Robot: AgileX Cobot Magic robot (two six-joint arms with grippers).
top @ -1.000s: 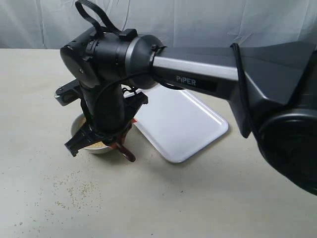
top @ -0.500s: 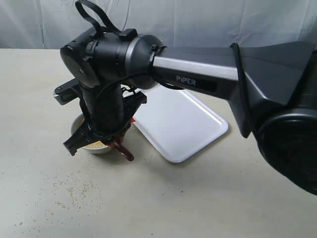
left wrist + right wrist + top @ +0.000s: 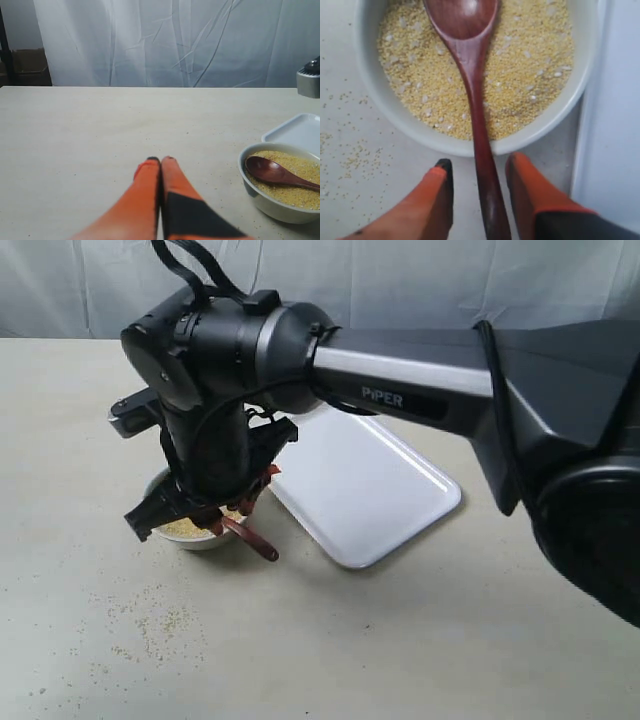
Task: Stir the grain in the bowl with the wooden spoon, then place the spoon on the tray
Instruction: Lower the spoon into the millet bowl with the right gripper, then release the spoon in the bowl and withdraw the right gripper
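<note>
In the exterior view the bowl (image 3: 190, 540) stands left of centre, under the right gripper (image 3: 480, 165). The tray (image 3: 370, 490) lies just beside it to the right. The wooden spoon (image 3: 475, 110) rests with its head in the grain (image 3: 530, 75), and its handle leans over the rim toward the lower right of that view. The right wrist view shows the handle passing between the two orange fingers (image 3: 437, 200). They stand apart with a gap on each side, so nothing is held. The handle's long axis runs along the claw, so closing should catch it. The left gripper (image 3: 160, 161), fingers pressed together and empty, is well apart from the bowl; the right arm is nearer.
</note>
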